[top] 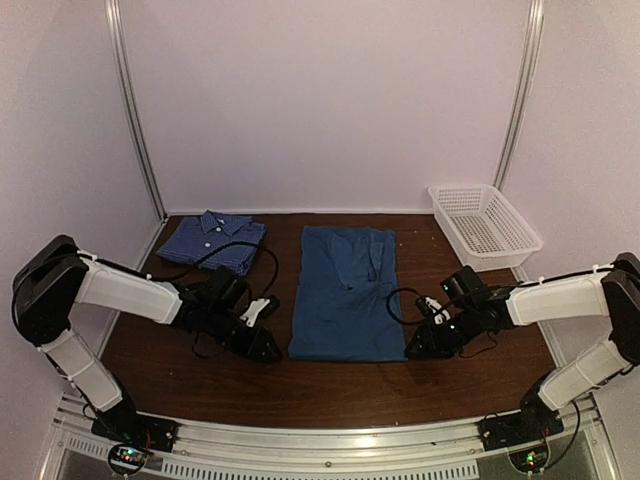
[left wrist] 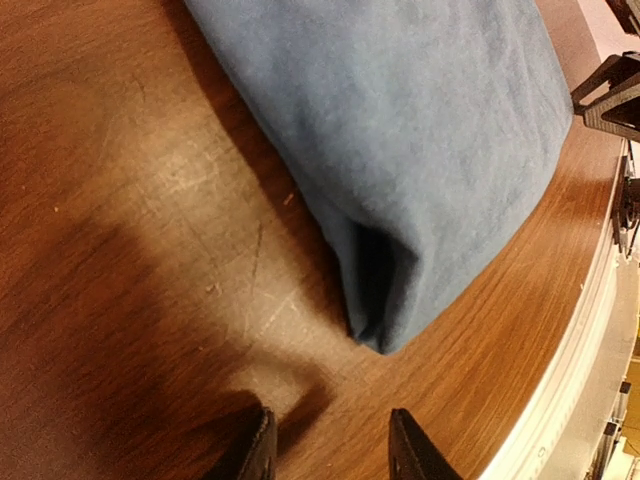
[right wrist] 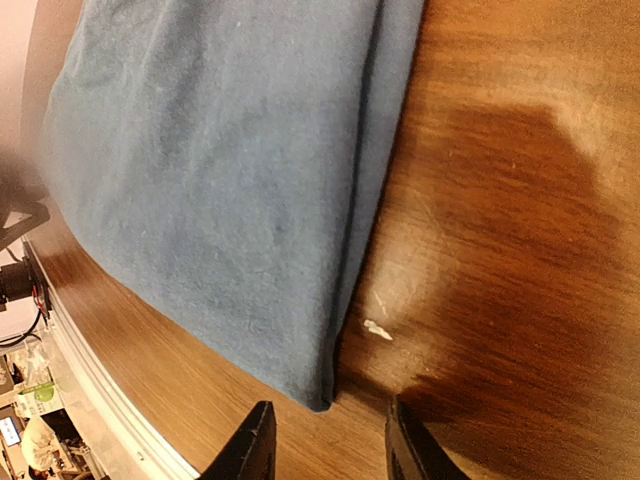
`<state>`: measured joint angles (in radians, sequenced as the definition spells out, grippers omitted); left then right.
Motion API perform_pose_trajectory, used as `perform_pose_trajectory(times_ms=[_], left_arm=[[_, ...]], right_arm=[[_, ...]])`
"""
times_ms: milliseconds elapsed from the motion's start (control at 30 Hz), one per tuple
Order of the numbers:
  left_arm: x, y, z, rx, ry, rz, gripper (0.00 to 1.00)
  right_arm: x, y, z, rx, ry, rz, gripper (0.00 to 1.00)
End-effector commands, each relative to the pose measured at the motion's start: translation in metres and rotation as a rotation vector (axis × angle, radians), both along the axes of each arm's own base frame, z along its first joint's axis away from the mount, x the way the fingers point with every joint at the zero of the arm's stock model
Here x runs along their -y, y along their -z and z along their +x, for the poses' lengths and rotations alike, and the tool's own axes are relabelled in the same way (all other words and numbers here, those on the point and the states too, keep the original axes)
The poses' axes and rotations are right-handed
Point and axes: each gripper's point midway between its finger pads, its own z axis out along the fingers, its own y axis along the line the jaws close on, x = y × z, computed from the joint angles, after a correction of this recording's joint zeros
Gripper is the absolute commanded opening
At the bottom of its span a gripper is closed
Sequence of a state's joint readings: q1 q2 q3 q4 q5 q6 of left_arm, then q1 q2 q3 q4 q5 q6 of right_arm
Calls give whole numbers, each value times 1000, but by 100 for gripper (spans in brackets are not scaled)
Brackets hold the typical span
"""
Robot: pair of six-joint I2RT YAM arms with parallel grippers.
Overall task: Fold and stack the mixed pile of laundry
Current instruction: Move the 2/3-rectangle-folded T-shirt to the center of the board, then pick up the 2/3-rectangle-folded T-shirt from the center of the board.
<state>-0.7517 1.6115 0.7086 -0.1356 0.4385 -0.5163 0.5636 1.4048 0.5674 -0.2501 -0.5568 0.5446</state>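
- I am watching the plain teal-blue cloth t-shirt [top: 345,295] lying folded into a long strip mid-table. Its long axis is running from the near edge toward the back wall.
- The left gripper [top: 268,347] is sitting low on the brown wooden table [top: 200,375], just beside the strip's near left corner, jaws parted and gripping nothing.
- The right gripper [top: 415,350] is sitting at the near right corner, fingers spread, with the cloth corner lying just ahead and unpinched.
- The blue-and-white fine-checked collared shirt [top: 213,240] is lying folded at far left, collar pointing to the back wall, apart from the t-shirt.
- A white plastic lattice basket [top: 500,252] is standing at far right.
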Motion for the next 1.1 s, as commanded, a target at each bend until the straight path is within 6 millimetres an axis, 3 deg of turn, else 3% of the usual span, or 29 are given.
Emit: perform_pose_trajectory(times_ms=[0, 167, 300, 467, 667, 733, 867, 1067], left_arm=[[12, 0, -5, -33, 8, -94, 39], [34, -10, -5, -18, 62, -184, 39], [39, 2, -7, -50, 60, -163, 36], [37, 16, -8, -80, 43, -135, 21], [40, 12, -12, -68, 58, -137, 5], [42, 11, -13, -64, 63, -139, 1], [40, 12, -14, -65, 60, -131, 0], [40, 11, -13, -58, 58, -129, 0]], right_arm=[[1, 12, -6, -50, 32, 6, 38], [-4, 24, -8, -78, 31, 31, 38], [-3, 30, -12, -96, 26, 25, 37], [-1, 33, -16, -109, 27, 21, 30], [-1, 37, -25, -129, 13, 12, 27], [1, 39, -28, -141, 13, 2, 28], [11, 42, -37, -155, 25, -45, 41], [24, 33, -40, -126, 58, -92, 42]])
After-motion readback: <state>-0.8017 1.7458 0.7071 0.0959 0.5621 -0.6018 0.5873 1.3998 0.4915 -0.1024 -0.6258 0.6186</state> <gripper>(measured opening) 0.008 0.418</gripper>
